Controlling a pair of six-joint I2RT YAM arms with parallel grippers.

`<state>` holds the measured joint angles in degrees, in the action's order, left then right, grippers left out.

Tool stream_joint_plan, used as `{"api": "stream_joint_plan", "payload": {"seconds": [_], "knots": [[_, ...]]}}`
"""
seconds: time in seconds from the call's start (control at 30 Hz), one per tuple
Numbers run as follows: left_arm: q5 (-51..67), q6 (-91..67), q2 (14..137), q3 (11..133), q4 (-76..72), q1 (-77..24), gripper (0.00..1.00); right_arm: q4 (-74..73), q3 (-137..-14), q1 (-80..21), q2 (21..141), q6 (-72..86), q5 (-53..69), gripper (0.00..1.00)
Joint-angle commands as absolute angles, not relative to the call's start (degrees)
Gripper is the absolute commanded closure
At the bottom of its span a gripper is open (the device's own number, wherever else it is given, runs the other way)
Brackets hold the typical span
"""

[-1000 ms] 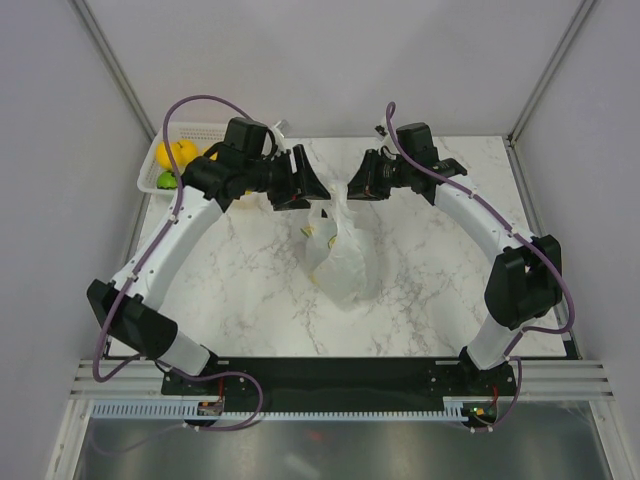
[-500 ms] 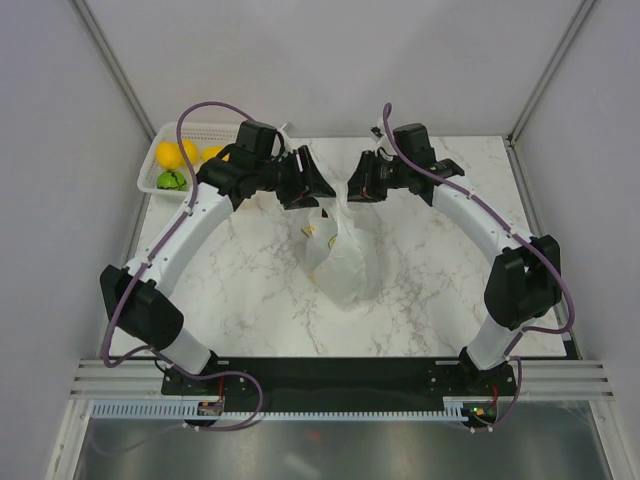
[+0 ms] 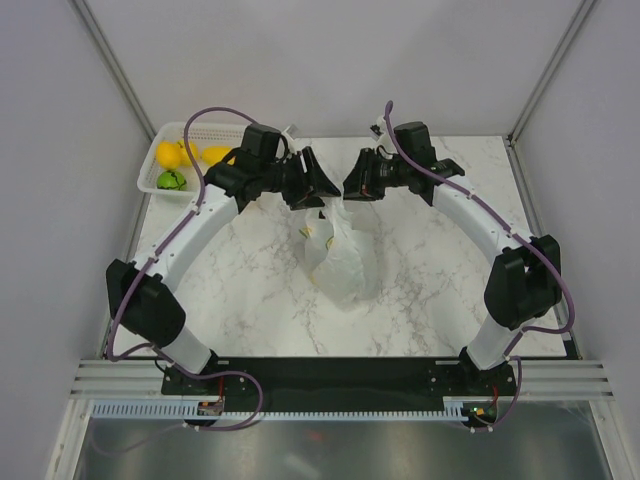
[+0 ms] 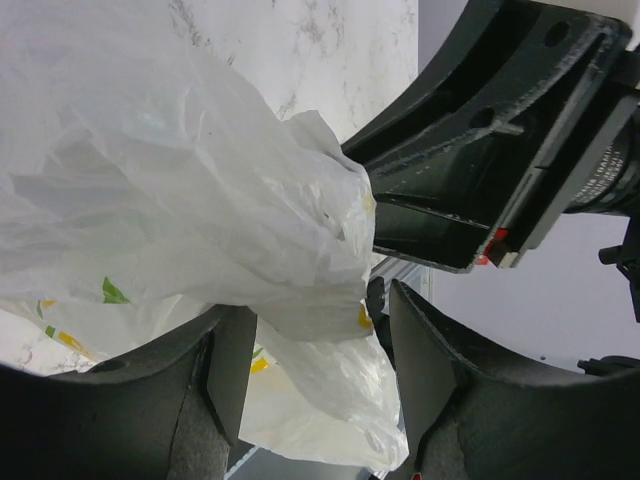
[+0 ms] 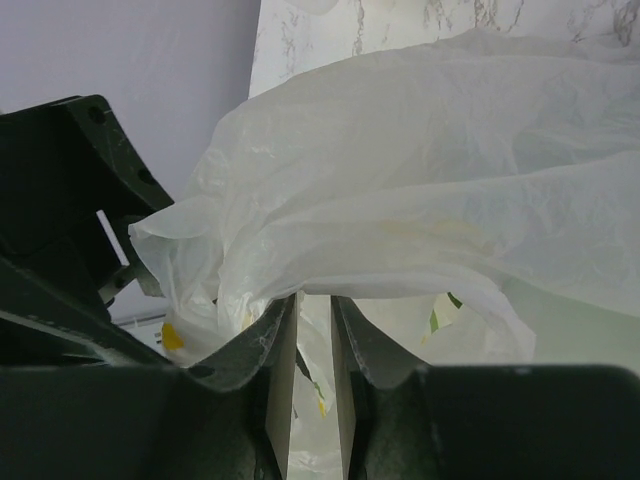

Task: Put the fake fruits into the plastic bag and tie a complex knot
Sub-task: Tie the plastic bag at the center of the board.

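- Marble table [image 3: 250, 290]: under the plastic bag [image 3: 340, 265], reaching out from it on all sides.
- Left arm [image 3: 190, 230]: white sections curving from the near left of the bag up to a black wrist at the left of the bag's top.
- Right arm [image 3: 480, 215]: the same curve mirrored, from the near right of the bag up to a black wrist at the right of the bag's top.
- The bag itself: thin, white and crinkled, with small yellow and green print. Lying on the marble, the full rounded end toward the arm bases, the loose top raised between the two wrists. Contents not possible to tell through the film.
- White basket [image 3: 190, 135]: well apart from the bag, to its far left and beyond it, at the table corner.
- Left gripper [image 4: 318, 308]: at the left of the bag's top, jaws standing wide apart. A loose bunch of bag film in the gap, with a thin dark space between film and one finger, so no clamp on it.
- Right gripper [image 5: 312, 300]: at the right of the bag's top, close to the left gripper and facing it. Jaws narrow, slightly apart, not clamped on the film, film draped over the fingertips.
- Yellow fruits [image 3: 168, 155] and a green fruit [image 3: 171, 180]: inside the basket, well apart from the bag, to its far left.
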<state>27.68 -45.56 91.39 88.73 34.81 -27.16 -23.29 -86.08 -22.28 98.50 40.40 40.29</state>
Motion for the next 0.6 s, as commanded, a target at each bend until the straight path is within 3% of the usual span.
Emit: {"api": "stream_joint_plan", "payload": {"seconds": [0.0, 0.3, 0.57], "knots": [[28.8, -47.2, 92.2, 87.5, 30.4, -27.8, 0.38, -19.5, -87.0, -22.5, 98.1, 42.4, 42.7, 0.72], [27.2, -46.0, 93.2, 87.6, 27.9, -28.3, 0.41, -17.8, -86.4, -23.8, 98.6, 43.8, 43.7, 0.67], [27.3, -44.4, 94.2, 89.1, 27.0, -28.3, 0.45, -17.8, -85.3, -24.3, 98.3, 43.8, 43.8, 0.53]]}}
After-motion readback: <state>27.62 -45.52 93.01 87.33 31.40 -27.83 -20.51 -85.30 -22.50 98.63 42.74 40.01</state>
